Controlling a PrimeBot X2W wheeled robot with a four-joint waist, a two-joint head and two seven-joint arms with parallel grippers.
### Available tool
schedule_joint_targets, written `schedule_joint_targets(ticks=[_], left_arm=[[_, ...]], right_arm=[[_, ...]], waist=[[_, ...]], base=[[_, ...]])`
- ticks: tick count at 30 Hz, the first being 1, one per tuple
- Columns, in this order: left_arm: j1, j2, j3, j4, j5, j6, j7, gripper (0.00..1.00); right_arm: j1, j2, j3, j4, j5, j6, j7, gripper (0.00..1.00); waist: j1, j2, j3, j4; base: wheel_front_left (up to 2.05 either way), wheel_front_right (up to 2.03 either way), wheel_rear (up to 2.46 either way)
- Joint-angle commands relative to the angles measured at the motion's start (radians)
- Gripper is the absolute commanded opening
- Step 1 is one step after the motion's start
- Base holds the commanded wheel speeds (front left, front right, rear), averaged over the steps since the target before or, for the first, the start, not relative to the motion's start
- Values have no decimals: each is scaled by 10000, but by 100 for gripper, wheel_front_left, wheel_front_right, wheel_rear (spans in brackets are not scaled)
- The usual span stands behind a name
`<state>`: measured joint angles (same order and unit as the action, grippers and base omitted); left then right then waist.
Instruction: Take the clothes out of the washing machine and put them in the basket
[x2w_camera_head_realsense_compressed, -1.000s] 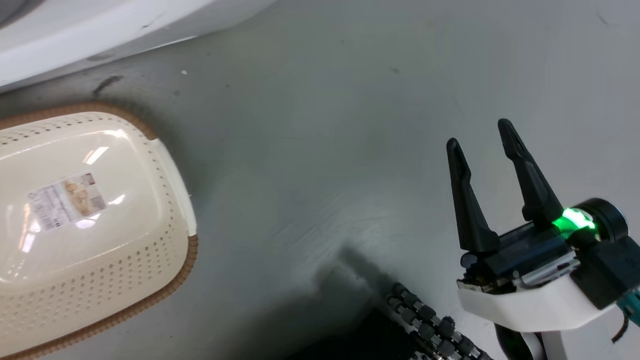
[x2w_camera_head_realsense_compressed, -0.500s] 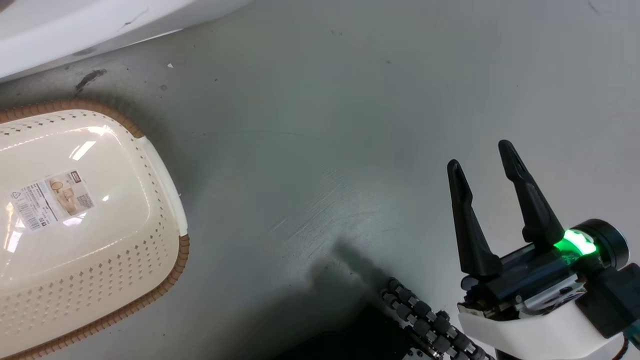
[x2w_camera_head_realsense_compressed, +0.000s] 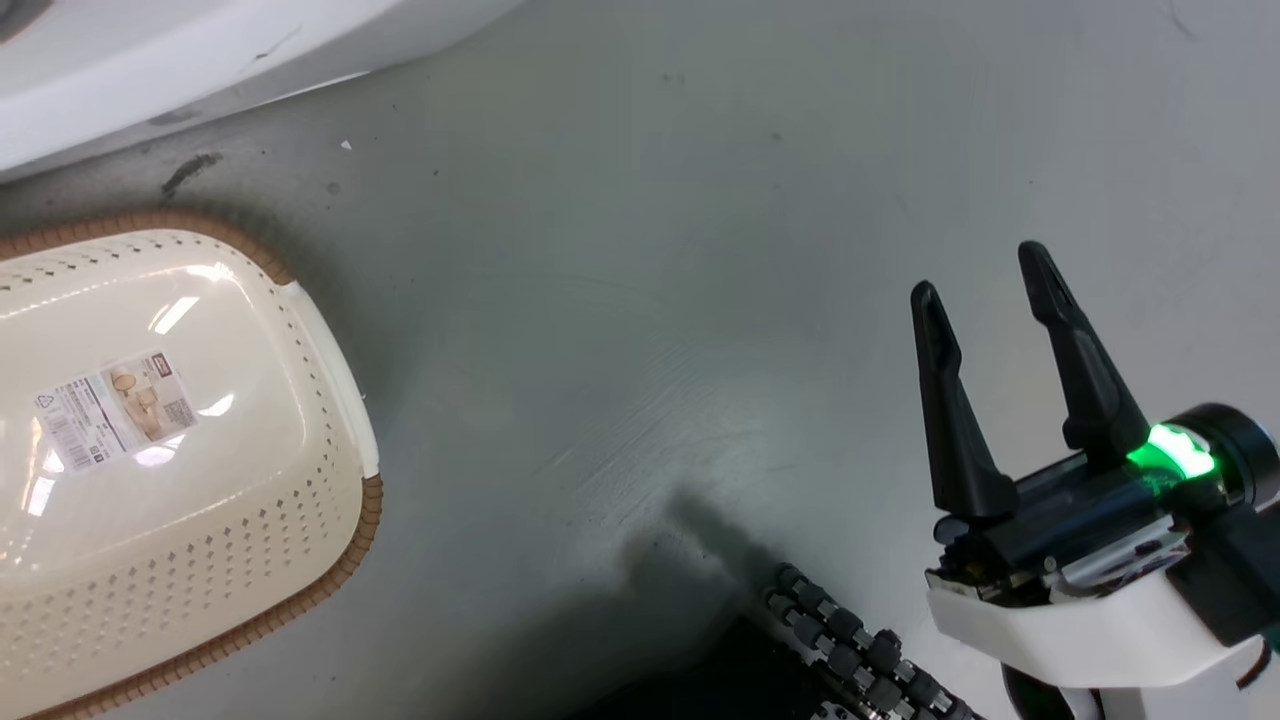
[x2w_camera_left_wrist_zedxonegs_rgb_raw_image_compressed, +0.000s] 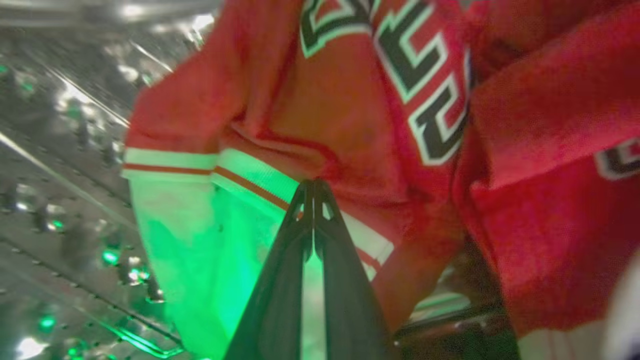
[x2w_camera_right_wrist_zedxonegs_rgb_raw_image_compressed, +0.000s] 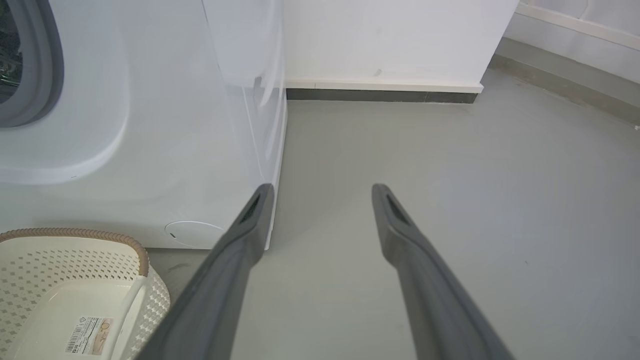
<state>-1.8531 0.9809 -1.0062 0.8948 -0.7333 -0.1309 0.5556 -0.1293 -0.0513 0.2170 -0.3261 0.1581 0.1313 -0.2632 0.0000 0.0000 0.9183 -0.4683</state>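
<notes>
Left end effector has its two fingers pressed together, tips against the white-and-red striped hem of the red jerseys, apparently nipping just a thin fold of that edge. The jerseys lie bunched inside the steel drum of the washing machine, the black-and-white lettering creased above the fingers and more red cloth piled to the side.

The main risk, as I judge it, is the hold itself: a pinch on so little of such thick, matt fabric could slide out once the pile's weight pulls on it. The garments also look tangled, so one tug may drag a second jersey halfway out, and it could drop on the floor or catch on the grey door seal.

The basket stands on the floor just beside the machine's front, with nothing in it but its paper label. A long trailing jersey could miss its rim or drape over it.

Right end effector hangs over bare floor with fingers spread and nothing between them, well apart from the basket, so it is badly placed to catch a slipping garment.
</notes>
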Motion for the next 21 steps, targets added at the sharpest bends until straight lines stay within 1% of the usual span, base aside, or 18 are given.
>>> schedule_joint_targets(ticks=[1, 2, 7, 12, 19, 21], left_arm=[[34, 9, -61, 27, 10, 16, -139, 0], [131, 4, -86, 82, 6, 16, -351, 0], [733, -482, -65, 426, -267, 16, -1550, 0], [1496, -1255, -35, 712, -702, 16, -2640, 0], [3251, -2214, -79, 978, -1438, 16, -4169, 0], [3699, -2405, -89, 992, -1610, 16, -4636, 0]], right_arm=[[-165, 21, -9, 31, 2, -10, -25, 100], [-206, 19, -20, 102, -46, -10, -25, 100], [-435, 19, -400, 394, -322, -10, -25, 100], [-591, 16, -858, 737, -613, -10, -25, 100], [-647, 13, -1305, 1289, -1024, -10, -24, 100], [-621, 13, -1363, 1441, -1168, -10, -24, 100]], waist=[[0, 0, -109, -44], [0, 0, -207, -59], [0, 0, -873, 348], [0, 0, -1555, 957], [0, 0, -2732, 1787], [0, 0, -3069, 1966]], base=[[0, 0, 0], [0, 0, 0], [0, 0, 0], [0, 0, 0], [0, 0, 0], [0, 0, 0]])
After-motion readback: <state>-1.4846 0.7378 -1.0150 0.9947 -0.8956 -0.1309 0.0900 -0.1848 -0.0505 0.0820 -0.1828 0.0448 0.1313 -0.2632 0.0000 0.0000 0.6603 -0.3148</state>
